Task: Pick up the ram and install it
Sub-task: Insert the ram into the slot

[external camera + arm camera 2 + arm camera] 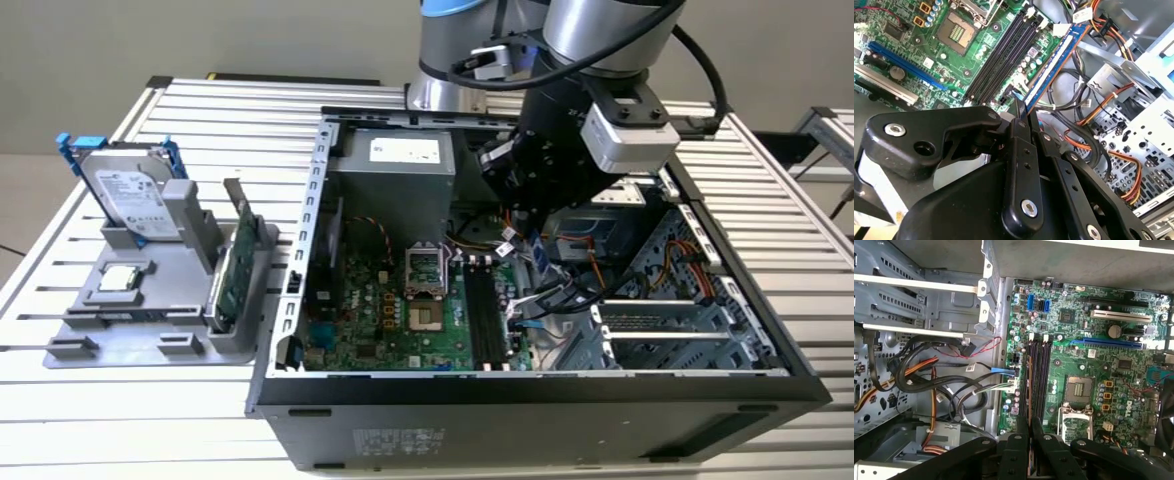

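Clamp of gripper (1021, 119) tight on ram (1052, 65) end; ram edge-down over motherboard (944, 62), along black memory slots (999, 60).

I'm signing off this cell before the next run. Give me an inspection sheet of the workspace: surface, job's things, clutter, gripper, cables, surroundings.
Surface: slatted metal table carrying an open computer case.
Job's things: the ram is held by the gripper over the motherboard, by the black memory slots; seated or not, cannot tell.
Clutter: grey holder tray at the exterior view's left with a hard drive and a green card.
Gripper: shut on the ram, inside the case.
Cables: orange and black cable bundles loose beside the motherboard.
Surroundings: another slatted frame at the exterior view's right.
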